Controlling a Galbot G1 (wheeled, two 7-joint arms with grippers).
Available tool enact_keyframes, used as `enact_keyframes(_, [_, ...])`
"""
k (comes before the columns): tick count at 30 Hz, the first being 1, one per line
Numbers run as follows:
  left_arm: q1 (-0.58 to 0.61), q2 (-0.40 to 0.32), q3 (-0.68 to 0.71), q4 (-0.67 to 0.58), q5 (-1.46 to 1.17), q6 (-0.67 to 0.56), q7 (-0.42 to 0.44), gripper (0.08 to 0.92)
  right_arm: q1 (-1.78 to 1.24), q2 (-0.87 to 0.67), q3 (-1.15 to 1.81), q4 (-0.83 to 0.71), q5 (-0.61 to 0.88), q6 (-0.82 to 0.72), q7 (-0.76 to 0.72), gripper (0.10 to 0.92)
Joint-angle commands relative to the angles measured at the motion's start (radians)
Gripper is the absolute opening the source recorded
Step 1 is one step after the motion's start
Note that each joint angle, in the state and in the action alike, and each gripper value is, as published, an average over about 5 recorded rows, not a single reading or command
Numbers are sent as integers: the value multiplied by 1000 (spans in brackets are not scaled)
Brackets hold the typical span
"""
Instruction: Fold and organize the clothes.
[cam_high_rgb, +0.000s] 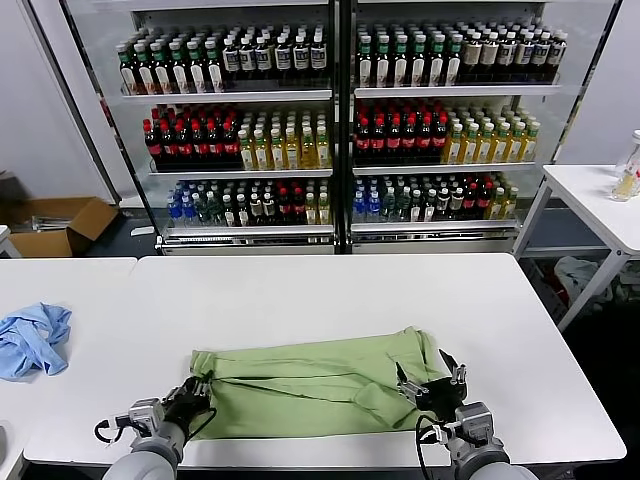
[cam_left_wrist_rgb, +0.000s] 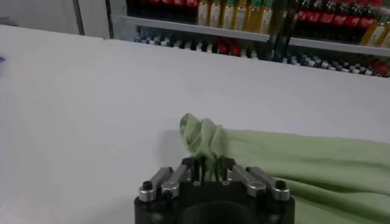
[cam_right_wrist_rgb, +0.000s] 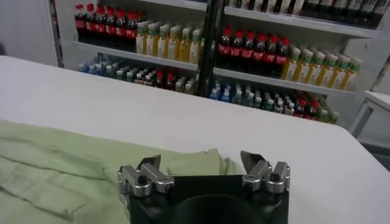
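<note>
The light green polo shirt (cam_high_rgb: 320, 385) lies partly folded across the near part of the white table (cam_high_rgb: 330, 290). My left gripper (cam_high_rgb: 190, 402) is shut on the shirt's left edge, and the pinched cloth bunches up just past the fingers (cam_left_wrist_rgb: 204, 137). My right gripper (cam_high_rgb: 432, 380) is open over the shirt's right end, its fingertips spread wide above the green cloth (cam_right_wrist_rgb: 189, 164). The collar, buttons and chest graphic are hidden in the folds.
A crumpled light blue cloth (cam_high_rgb: 32, 338) lies on the left table. Shelves of bottles (cam_high_rgb: 335, 120) stand behind the table. A second white table (cam_high_rgb: 600, 200) is at the far right, a cardboard box (cam_high_rgb: 60, 225) on the floor at left.
</note>
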Motion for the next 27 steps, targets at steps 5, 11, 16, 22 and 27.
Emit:
enact_keyframes(5, [-29, 14, -28, -15, 123, -22, 53, 148, 17, -7, 1, -4, -3, 0, 2, 823])
enact_keyframes(11, [3, 114, -183, -91, 106, 29, 77, 92, 41, -22, 13, -3, 1, -2, 2, 823])
enact_keyframes(16, [58, 187, -411, -72, 12, 87, 128, 91, 57, -27, 18, -5, 6, -2, 2, 823])
enact_keyframes(22, [101, 233, -564, -40, -31, 90, 194, 91, 71, -33, 19, -10, 10, -2, 2, 823])
enact_keyframes(27, [89, 219, -493, -120, -143, 92, 134, 91, 73, -37, 30, -14, 12, -2, 3, 823])
